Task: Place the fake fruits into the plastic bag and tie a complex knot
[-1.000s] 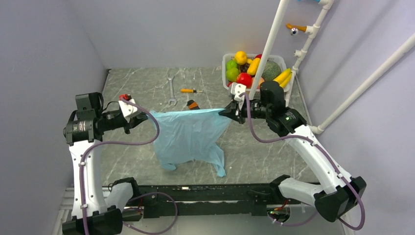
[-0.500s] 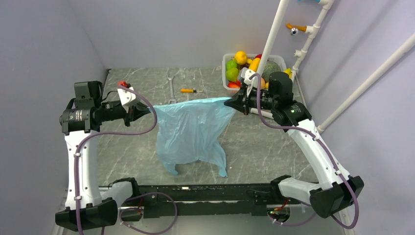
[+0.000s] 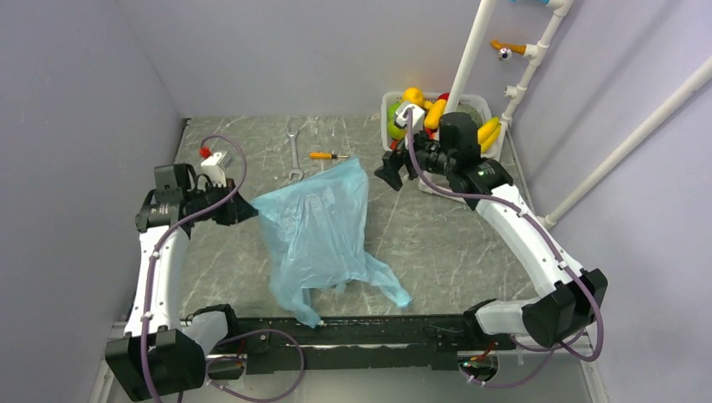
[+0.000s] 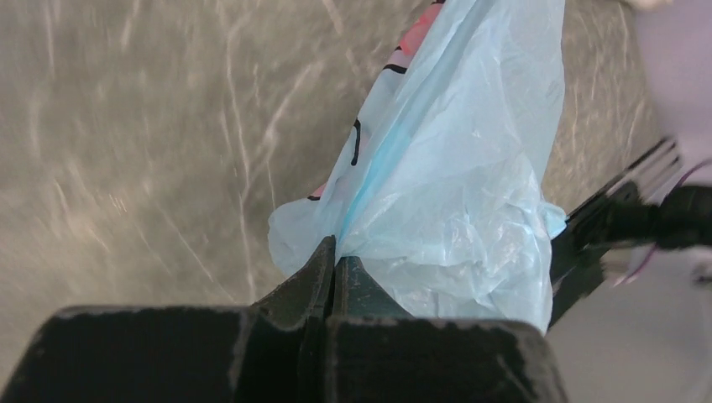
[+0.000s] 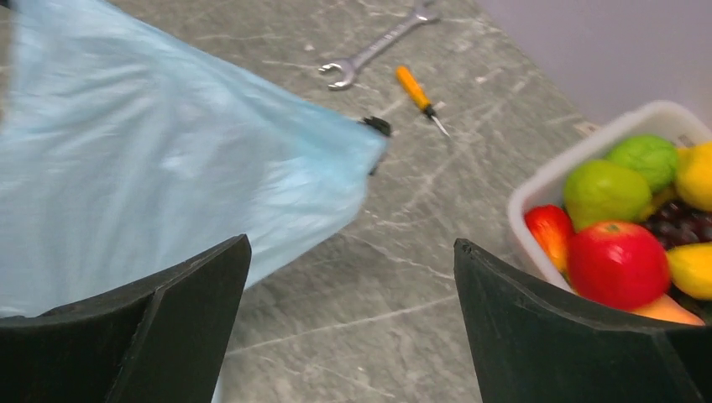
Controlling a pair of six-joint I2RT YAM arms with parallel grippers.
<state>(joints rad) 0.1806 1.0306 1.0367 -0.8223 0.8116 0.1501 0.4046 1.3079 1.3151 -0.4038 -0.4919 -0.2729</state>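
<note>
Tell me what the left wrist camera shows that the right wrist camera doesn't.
Only the left wrist view shows the left gripper shut on a fold of the plastic bag, plus the bag's pink and dark print. Only the right wrist view shows the right gripper open and empty, the wrench, the screwdriver, and the fake fruits in the basket. Both views show the light-blue bag and the grey marbled table.
</note>
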